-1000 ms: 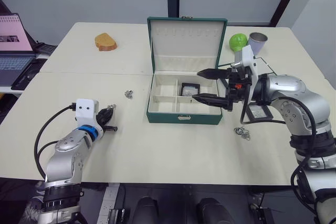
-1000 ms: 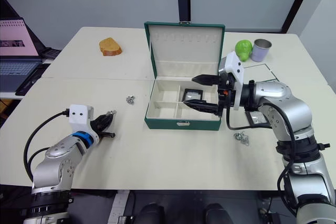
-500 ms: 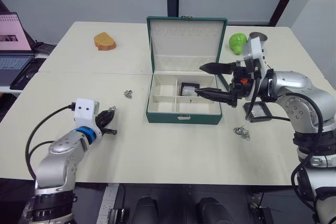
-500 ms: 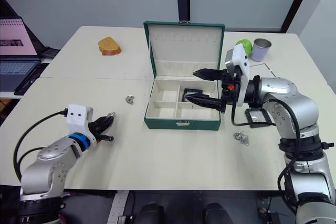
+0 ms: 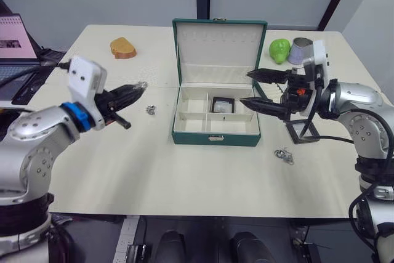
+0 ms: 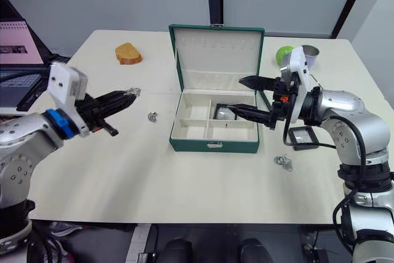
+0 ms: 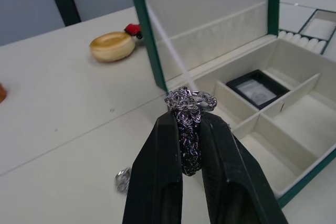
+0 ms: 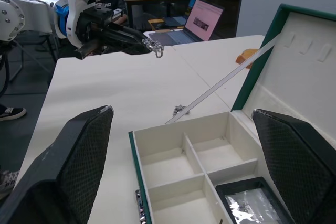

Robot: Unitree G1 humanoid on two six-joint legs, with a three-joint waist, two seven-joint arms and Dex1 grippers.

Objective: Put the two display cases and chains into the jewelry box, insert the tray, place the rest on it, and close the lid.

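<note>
The dark green jewelry box (image 5: 215,135) stands open mid-table with its lid (image 5: 220,46) upright. One display case (image 5: 223,104) lies in a rear compartment; the other display case (image 5: 303,130) lies on the table to the box's right. My left gripper (image 7: 189,116) is shut on a silvery chain (image 7: 190,102), held in the air left of the box. A second chain heap (image 5: 150,110) lies on the table below it. My right gripper (image 5: 246,89) is open at the box's right edge, holding nothing. Another chain heap lies near the front right. The tray (image 7: 320,27) sits to the right of the box.
A bread-like piece (image 5: 124,48) lies at the back left. A green fruit (image 5: 279,49) and a grey cup (image 5: 301,50) stand at the back right. A laptop (image 5: 12,47) sits on a side table to the left.
My left arm has risen from the table's front and swung toward the box, carrying the chain. My right gripper has drawn back to the right from over the box, still open.
</note>
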